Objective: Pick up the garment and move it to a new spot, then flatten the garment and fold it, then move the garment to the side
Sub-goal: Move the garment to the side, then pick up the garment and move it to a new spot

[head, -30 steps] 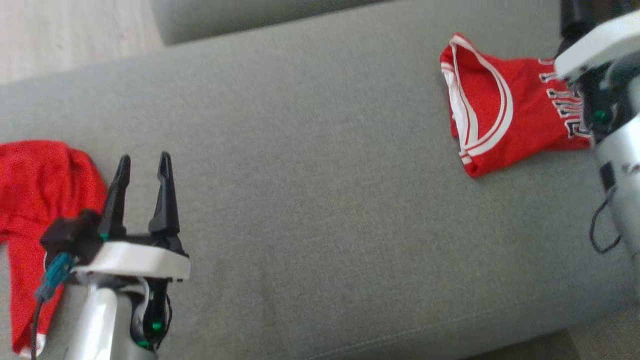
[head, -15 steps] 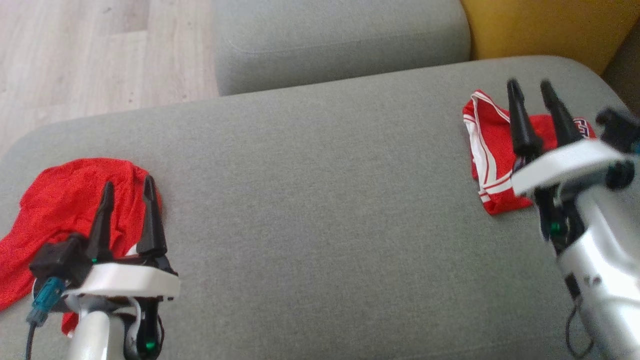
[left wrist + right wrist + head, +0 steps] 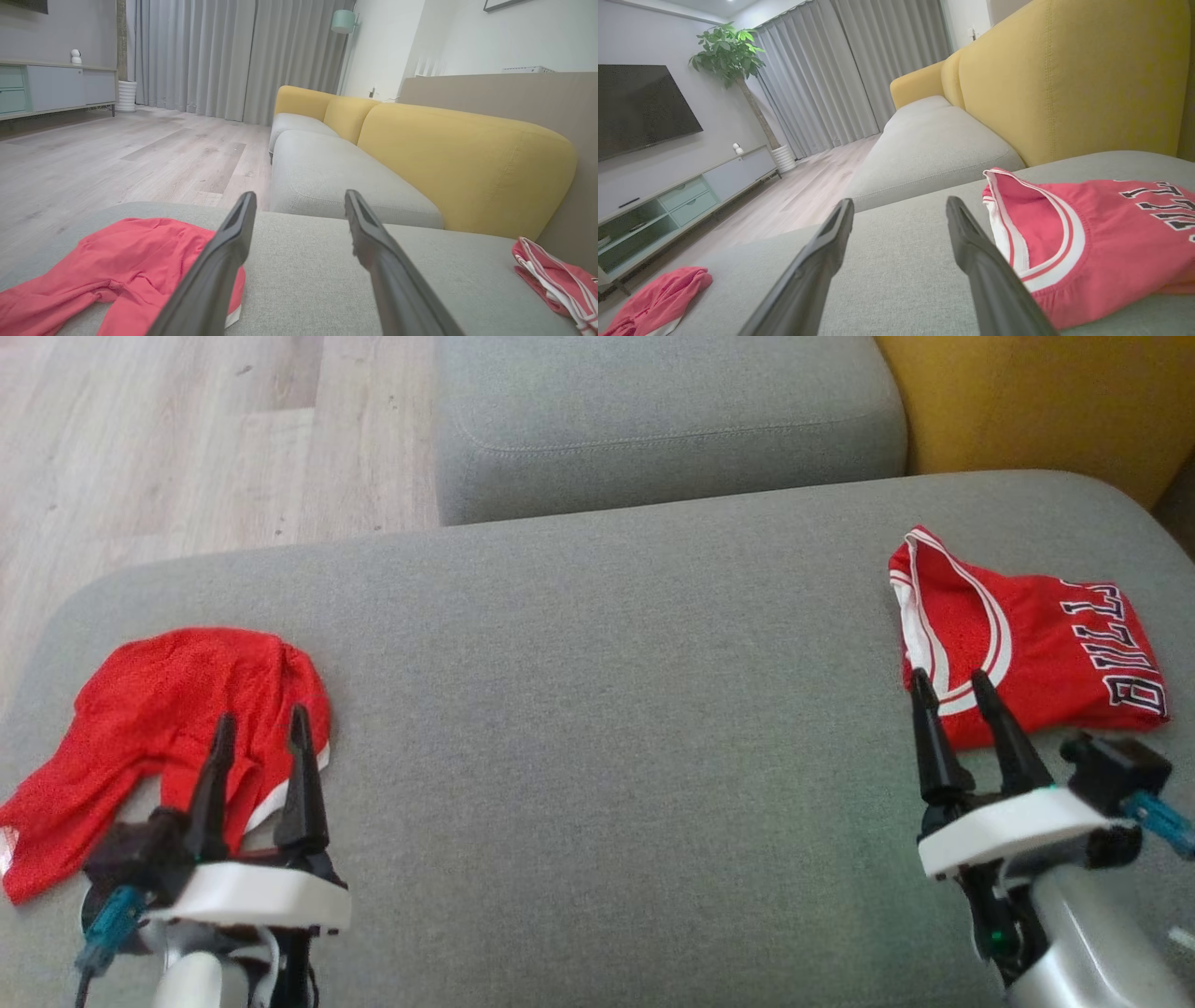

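A crumpled red garment [image 3: 168, 709] lies at the left end of the grey sofa seat [image 3: 607, 709]. My left gripper [image 3: 261, 721] stands open at its near right edge, fingers over the cloth, nothing between them. In the left wrist view the crumpled garment [image 3: 121, 266] lies low and left of the open left gripper [image 3: 301, 196]. A folded red jersey [image 3: 1027, 635] with white trim and black lettering lies at the right end. My right gripper [image 3: 949, 679] is open just in front of its near left corner. The right wrist view has the jersey [image 3: 1087, 238] right of the right gripper [image 3: 900, 203].
A second grey seat cushion [image 3: 663, 420] adjoins the far side, with a yellow backrest [image 3: 1036, 401] at the far right. Pale wood floor [image 3: 187, 439] lies beyond the seat's left end. A low TV cabinet [image 3: 691, 191] stands across the room.
The head camera has swung, shifting the whole picture. My right gripper has drawn back from over the folded jersey to its near side. Both grippers stay open.
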{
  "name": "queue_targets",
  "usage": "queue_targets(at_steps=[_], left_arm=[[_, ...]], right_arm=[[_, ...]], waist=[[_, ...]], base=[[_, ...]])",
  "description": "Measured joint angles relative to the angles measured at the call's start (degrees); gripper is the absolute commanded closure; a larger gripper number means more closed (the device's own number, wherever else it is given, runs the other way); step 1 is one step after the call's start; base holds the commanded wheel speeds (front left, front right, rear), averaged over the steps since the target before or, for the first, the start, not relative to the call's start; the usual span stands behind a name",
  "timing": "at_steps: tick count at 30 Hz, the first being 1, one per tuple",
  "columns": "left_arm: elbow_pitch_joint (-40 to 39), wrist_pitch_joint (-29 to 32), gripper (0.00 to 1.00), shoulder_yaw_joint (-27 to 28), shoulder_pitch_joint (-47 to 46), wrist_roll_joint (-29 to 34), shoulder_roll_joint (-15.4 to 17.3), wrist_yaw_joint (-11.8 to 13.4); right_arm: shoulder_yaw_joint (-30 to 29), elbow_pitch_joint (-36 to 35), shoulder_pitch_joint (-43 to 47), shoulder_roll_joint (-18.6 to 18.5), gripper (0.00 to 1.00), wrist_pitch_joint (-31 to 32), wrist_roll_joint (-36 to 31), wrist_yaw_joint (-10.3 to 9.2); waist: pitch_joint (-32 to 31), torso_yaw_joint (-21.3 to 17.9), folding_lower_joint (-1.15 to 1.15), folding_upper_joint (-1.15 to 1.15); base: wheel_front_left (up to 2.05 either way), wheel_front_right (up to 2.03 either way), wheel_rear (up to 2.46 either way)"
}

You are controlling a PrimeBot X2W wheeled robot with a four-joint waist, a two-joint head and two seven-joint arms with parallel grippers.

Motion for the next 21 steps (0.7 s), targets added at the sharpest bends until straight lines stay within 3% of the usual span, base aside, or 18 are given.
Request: queue_targets(at_steps=[10,21], left_arm=[[0.5,0.0,0.0,-0.1,0.4,3.7,-0.1,0.0],[1.8,0.0,0.0,-0.1,0.4,3.4,-0.2,-0.1]], right_arm=[[-4.2,-3.8,3.4,2.6,0.0,0.0,-8.3,0.0],[-4.9,-3.7,3.4,3.7,0.0,0.0,-10.1,0.0]], waist=[[0.5,0.0,0.0,0.0],[0.6,0.2,0.0,0.0]], base=[[0.0,0.0,0.0],[0.0,0.0,0.0]])
